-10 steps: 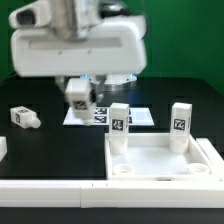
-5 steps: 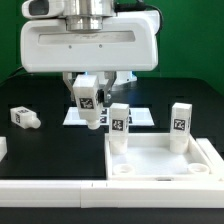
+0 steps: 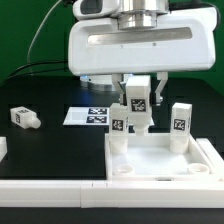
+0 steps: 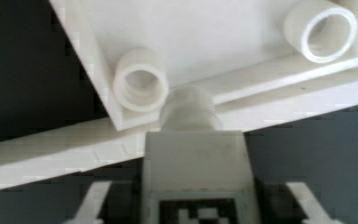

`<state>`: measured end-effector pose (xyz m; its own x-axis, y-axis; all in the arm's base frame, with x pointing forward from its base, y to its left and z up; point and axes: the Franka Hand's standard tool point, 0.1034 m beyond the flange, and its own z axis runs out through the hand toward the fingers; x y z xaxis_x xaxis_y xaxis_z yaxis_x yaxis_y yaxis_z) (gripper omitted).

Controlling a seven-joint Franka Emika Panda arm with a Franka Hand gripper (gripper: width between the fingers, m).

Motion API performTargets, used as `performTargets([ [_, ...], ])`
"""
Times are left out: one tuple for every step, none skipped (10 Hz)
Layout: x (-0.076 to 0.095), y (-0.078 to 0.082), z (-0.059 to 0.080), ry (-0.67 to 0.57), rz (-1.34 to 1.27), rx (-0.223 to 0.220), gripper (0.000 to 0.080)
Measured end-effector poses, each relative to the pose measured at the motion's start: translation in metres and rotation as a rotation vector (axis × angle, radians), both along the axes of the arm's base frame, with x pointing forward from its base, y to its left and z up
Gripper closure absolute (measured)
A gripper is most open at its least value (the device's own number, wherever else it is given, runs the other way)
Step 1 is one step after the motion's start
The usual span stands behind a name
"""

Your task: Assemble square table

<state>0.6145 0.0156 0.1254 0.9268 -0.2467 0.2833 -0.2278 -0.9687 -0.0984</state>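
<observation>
While the fingers (image 3: 151, 98) pinched one tagged leg (image 3: 138, 104) over the square top's (image 3: 165, 160) rim, two standing legs (image 3: 119, 124) occupied its sockets; a fourth leg (image 3: 22, 118) lay on the worktop (image 3: 50, 150).

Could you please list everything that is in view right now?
square table top: one, white, on the table, exterior view's right.
standing legs: two, white, tagged, at the top's far corners.
lying leg: one, white, tagged, exterior view's left.
held leg: one, white, tagged, seen between the standing legs.
marker board: one, white, flat behind the top.
long bar: one, white, along the near edge.
table: one, black, under everything.
claw: one, white, shut on the held leg.
</observation>
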Motion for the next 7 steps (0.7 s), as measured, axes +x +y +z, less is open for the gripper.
performTargets([
  [0.0,0.001,0.0,0.001,0.0,0.0,0.0518],
  [0.0,0.002,-0.001,0.001,0.003,0.001,0.0518],
  [0.0,0.003,-0.002,-0.001,0.005,-0.001,0.0518],
  [0.007,0.016,-0.003,-0.049,0.015,-0.017,0.0518],
  [0.013,0.041,-0.009,-0.092,0.08,-0.047,0.0518],
  [0.016,0.053,-0.018,-0.128,0.138,-0.078,0.0518],
  [0.015,0.051,-0.019,-0.125,0.137,-0.083,0.0518],
])
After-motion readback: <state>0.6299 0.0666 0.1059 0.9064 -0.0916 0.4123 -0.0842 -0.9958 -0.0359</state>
